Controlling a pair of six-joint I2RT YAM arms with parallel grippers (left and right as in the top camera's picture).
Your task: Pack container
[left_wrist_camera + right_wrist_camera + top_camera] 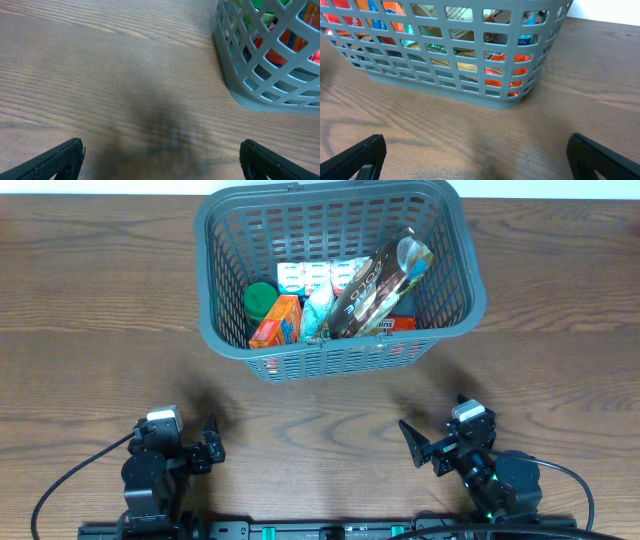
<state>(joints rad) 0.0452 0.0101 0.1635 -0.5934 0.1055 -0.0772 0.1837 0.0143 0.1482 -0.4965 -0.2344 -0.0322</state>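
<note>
Overhead: the container (340, 361) sits at the far middle of the wooden table (100, 330), upright, well apart from both my arms. Inside it are a green-lidded jar (260, 300), an orange box (277, 322), white packets (320, 276) and a dark snack bag (378, 285) leaning tilted against the right side. My left gripper (213, 442) and right gripper (437, 425) are low at the near edge, nothing in either.

Left wrist: left gripper (161, 147) spread wide, its fingers at opposite edges of the view and bare wood between them. A corner of the container (260, 102) shows upper right, with red and green visible through the lattice.

Right wrist: right gripper (476, 140) also spread wide, holding nothing. The container (495, 103) is straight ahead, with packages visible through the slats.
</note>
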